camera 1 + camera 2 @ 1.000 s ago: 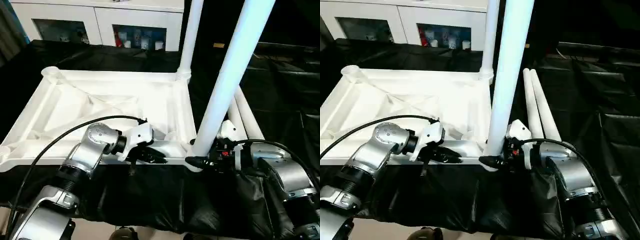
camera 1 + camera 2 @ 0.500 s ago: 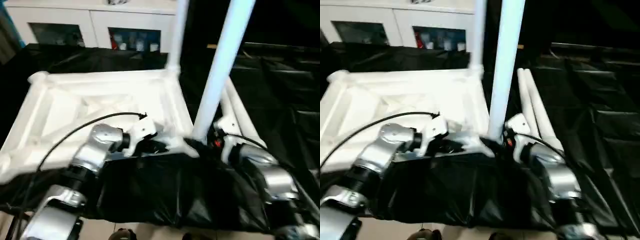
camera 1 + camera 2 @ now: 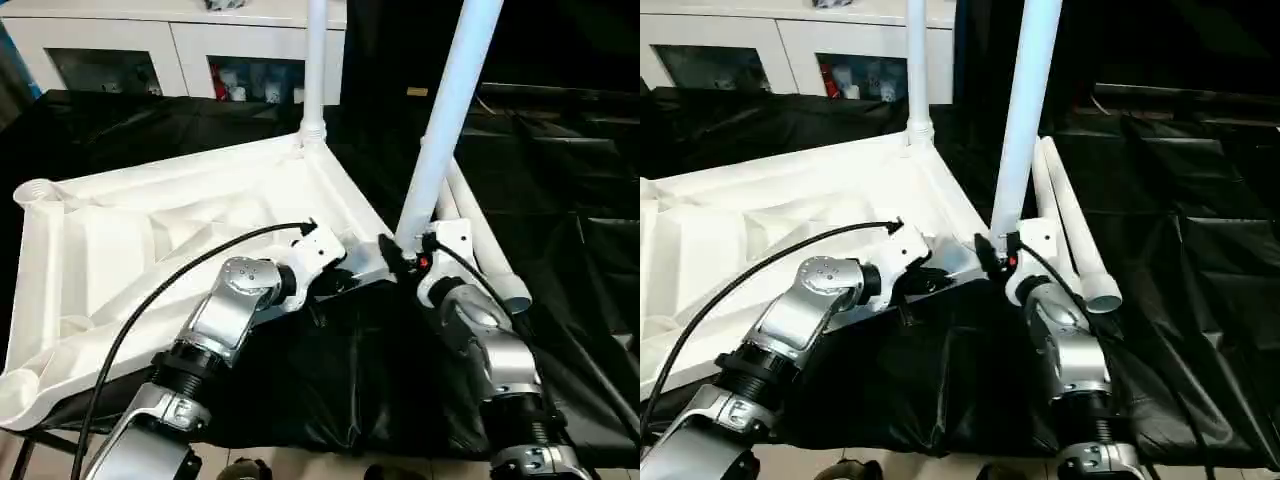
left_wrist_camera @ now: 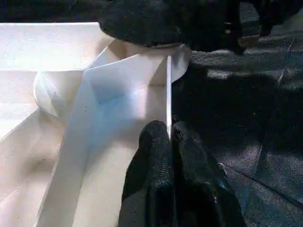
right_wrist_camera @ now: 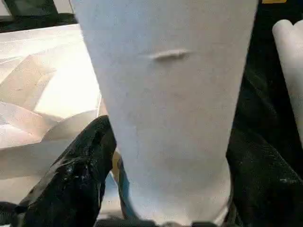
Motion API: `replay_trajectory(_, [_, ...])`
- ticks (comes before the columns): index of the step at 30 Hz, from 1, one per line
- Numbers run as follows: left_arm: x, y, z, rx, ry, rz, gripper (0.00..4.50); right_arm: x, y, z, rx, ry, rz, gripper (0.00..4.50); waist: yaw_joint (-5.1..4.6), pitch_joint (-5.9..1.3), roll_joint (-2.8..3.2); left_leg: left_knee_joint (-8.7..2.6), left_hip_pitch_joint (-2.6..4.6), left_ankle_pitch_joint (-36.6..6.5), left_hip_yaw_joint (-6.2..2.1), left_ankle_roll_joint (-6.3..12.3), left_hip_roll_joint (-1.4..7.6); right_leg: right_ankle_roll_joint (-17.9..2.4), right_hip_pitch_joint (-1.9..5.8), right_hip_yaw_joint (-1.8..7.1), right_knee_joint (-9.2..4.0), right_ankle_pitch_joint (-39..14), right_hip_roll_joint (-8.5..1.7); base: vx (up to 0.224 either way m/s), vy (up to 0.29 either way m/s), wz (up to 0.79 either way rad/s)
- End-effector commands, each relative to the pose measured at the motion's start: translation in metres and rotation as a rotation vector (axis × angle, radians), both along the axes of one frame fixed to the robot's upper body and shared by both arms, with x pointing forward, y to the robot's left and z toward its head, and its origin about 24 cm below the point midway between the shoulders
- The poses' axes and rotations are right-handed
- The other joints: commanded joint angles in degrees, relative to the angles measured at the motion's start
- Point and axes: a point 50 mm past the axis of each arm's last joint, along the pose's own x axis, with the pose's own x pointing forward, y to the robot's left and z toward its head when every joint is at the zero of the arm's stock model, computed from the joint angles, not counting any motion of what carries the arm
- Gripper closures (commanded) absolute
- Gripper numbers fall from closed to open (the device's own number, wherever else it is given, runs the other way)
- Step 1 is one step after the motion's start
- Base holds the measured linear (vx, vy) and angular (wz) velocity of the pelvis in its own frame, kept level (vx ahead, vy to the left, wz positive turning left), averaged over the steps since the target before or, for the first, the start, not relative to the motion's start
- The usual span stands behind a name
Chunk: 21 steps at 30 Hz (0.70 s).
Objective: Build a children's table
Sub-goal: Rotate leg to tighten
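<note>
The children's table lies upside down: its white ribbed tabletop [image 3: 130,230] rests on black cloth. One white leg [image 3: 316,60] stands upright in the far corner socket. A second leg [image 3: 445,130] rises at a slight tilt from the near right corner. My right gripper [image 3: 400,255] clasps the base of this leg, a black finger [image 5: 75,175] on either side of the tube. My left gripper [image 4: 169,135] is shut on the thin raised rim of the tabletop, just left of that corner.
Two loose white legs [image 3: 485,255] lie side by side on the black cloth [image 3: 350,380], right of the tabletop. A white cabinet [image 3: 180,50] with glass-fronted compartments stands behind the table. The cloth's front edge hangs down near my body.
The tabletop has turned on the cloth. Its near right corner, with the held leg, has swung away from me and to the right. Both grippers went with it. The camera also shifted.
</note>
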Motion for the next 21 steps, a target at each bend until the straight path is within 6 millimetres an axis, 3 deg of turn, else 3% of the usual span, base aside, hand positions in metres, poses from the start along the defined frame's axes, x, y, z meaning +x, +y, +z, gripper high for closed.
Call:
replay_trajectory(1, [-0.013,-0.024,-0.004,-0.023,0.023,-0.129,4.50,-0.005,0.035,0.002,-0.007,-0.008,0.220,0.73,-0.01,-3.10,-0.12,-4.48,1.16,-18.23,-1.91,0.44,3.35,-9.87,1.71,2.71,-4.50,-18.64,-3.47,0.000,0.000,0.00])
replay_trajectory(7, [-0.012,-0.005,-0.003,0.021,0.012,-0.193,4.50,-0.014,0.019,0.007,-0.065,-0.028,0.428,0.73,0.04,-3.41,-0.19,-3.96,0.83,-13.55,-1.69,2.86,3.33,-11.52,2.25,2.70,-3.82,-12.69,-3.52,0.000,0.000,0.00])
replay_trajectory(11, [-0.011,0.006,-0.002,0.035,0.012,-0.252,4.50,-0.022,0.011,0.009,-0.088,-0.025,0.586,0.73,0.16,-3.70,-0.15,-3.39,0.84,-9.35,-1.52,5.44,3.34,-14.37,2.49,2.57,-2.86,-5.10,-3.32,0.000,0.000,0.00])
replay_trajectory(14, [-0.013,0.016,0.000,0.028,0.041,-0.346,4.50,-0.035,0.006,0.013,-0.089,0.005,0.796,0.73,0.43,-3.57,-0.22,-3.34,0.92,-9.86,-1.45,6.57,3.43,-14.99,2.67,2.54,-2.87,-5.67,-3.38,0.000,0.000,0.00])
replay_trajectory(21, [-0.011,0.026,0.001,0.042,0.070,-0.399,4.50,-0.043,0.003,0.015,-0.110,0.056,0.962,0.85,1.05,-3.16,-0.14,-3.82,1.42,-14.83,-1.38,3.40,3.82,-14.23,2.12,2.67,-3.51,-13.82,-3.52,0.000,0.000,0.00])
